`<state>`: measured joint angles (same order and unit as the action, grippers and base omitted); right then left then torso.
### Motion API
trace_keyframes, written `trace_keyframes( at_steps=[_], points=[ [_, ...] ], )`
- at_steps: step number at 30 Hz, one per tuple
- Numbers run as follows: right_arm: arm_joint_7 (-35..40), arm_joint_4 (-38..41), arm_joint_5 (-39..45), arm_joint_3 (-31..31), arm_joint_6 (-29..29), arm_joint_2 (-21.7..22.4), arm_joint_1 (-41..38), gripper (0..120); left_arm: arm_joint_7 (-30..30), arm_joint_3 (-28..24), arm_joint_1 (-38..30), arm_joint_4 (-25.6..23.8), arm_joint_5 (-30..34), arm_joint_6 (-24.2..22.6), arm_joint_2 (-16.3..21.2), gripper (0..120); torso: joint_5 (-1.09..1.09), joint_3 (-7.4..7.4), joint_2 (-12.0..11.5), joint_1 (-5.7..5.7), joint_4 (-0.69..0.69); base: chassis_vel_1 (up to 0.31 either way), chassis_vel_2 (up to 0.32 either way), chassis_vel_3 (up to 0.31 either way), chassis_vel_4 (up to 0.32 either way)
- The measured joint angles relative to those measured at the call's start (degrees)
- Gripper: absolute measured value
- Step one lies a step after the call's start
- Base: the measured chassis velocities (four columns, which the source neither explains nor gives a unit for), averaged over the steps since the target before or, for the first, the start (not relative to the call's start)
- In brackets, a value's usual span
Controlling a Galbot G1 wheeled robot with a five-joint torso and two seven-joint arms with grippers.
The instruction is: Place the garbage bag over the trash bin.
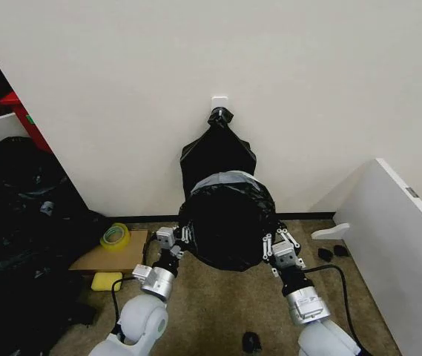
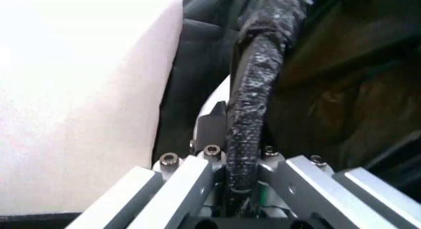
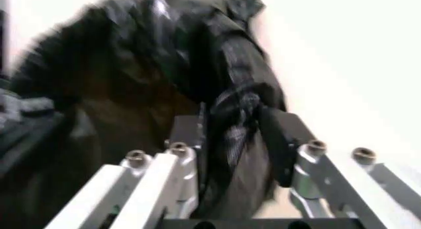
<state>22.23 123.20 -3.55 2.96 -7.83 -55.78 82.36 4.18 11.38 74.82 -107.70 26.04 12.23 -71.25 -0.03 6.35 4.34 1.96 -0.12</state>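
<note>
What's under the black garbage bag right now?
Under the garbage bag a grey-white strip of the trash bin rim shows at the back. The bin's walls are covered. The left gripper and right gripper have the bag's edges between their jaws.

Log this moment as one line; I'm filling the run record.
left gripper: shut on garbage bag edge | right gripper: opening around bag edge | bag stretched over trash bin

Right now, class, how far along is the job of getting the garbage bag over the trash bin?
Mostly done: the black garbage bag drapes the trash bin, whose pale rim peeks out at the back. In hand: the left gripper and right gripper each have a bunched bag edge between the jaws at the sides. Left: covering that rim and letting go.
</note>
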Motion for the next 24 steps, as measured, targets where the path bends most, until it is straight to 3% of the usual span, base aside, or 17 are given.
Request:
trace_keyframes(
  at_steps=[7, 14, 18, 20, 24],
  points=[
    [-1.1, 0.9, 1.0, 0.1, -2.3, -1.4, 0.8, 52, 0.1, 0.5, 0.3, -0.3, 0.1, -0.1, 0.1, 0, -0.02, 0.0, 0.0, 0.0, -0.02, 0.0, 0.0, 0.0, 0.0],
    [-0.1, 0.9, -11.3, 1.9, -8.6, -4.1, 3.3, 79, 0.7, 1.8, 1.3, -0.5, -0.4, -0.1, -0.7, 0, -0.01, 0.0, 0.0, 0.0, -0.03, 0.0, 0.0, 0.0, 0.0],
    [-3.5, 1.3, -11.5, 1.8, -10.6, -3.8, 3.6, 94, 0.9, 1.5, 1.3, -0.5, -0.6, -0.1, -1.2, 0, -0.01, 0.0, 0.0, 0.0, -0.03, 0.0, 0.0, 0.0, 0.0],
    [-6.2, 1.3, -10.3, 1.3, -11.5, -3.3, 3.4, 94, 1.0, 1.0, 1.3, -0.6, -0.8, -0.2, -1.4, 0, -0.01, 0.0, 0.0, 0.0, -0.02, 0.0, 0.0, 0.0, 0.0],
    [-12.1, -0.3, -6.8, -0.5, -12.6, -1.3, 2.1, 79, 1.3, -1.3, 1.3, -1.0, -1.3, -0.9, -1.7, 0, 0.0, 0.0, 0.0, 0.0, -0.02, 0.0, 0.0, 0.0, 0.0]
  ],
)
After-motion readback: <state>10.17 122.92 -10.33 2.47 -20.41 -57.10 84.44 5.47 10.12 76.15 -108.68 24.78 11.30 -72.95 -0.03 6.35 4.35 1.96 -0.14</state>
